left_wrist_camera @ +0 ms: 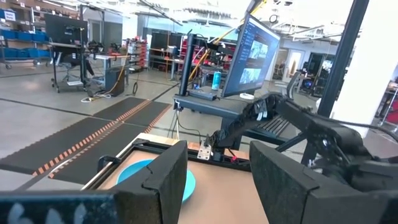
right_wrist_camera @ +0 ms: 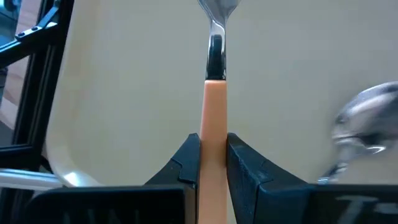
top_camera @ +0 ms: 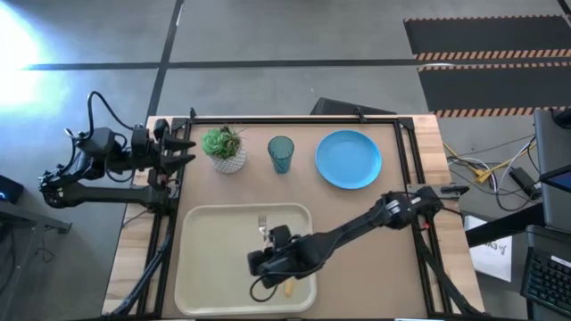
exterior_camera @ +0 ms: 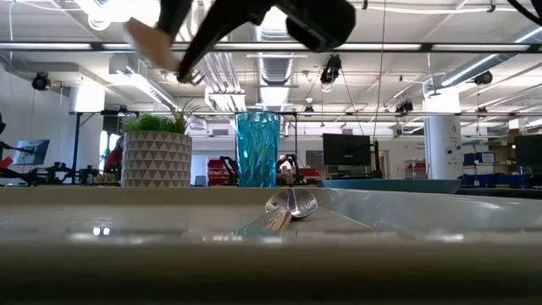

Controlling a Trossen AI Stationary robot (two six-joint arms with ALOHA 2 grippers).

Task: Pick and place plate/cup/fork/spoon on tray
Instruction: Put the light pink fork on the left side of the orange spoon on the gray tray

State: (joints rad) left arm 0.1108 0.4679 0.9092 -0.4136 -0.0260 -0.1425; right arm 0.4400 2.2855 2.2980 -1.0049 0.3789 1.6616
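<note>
The cream tray [top_camera: 205,267] lies at the table's near left. The spoon [exterior_camera: 292,203] lies flat on the tray, bowl toward the far side; it also shows in the high view [top_camera: 263,223]. My right gripper [top_camera: 268,263] is over the tray, shut on the fork [right_wrist_camera: 214,93]. The teal cup [top_camera: 280,153] stands upright and the blue plate [top_camera: 348,159] lies flat on the table beyond the tray. My left gripper [left_wrist_camera: 217,180] is open and empty, off the table's far left corner. My right gripper pinches the fork's orange handle [right_wrist_camera: 214,118] between its two fingers. The handle runs on past the fingertips to the metal neck and head [right_wrist_camera: 217,7]. Its free end [exterior_camera: 152,38] sticks out behind the fingers. The fork is held up above the tray.
A white pot with a green plant [top_camera: 225,149] stands left of the cup. Black frame rails run along the table's left, right and far edges. Bare table lies between the tray and the row of cup and plate.
</note>
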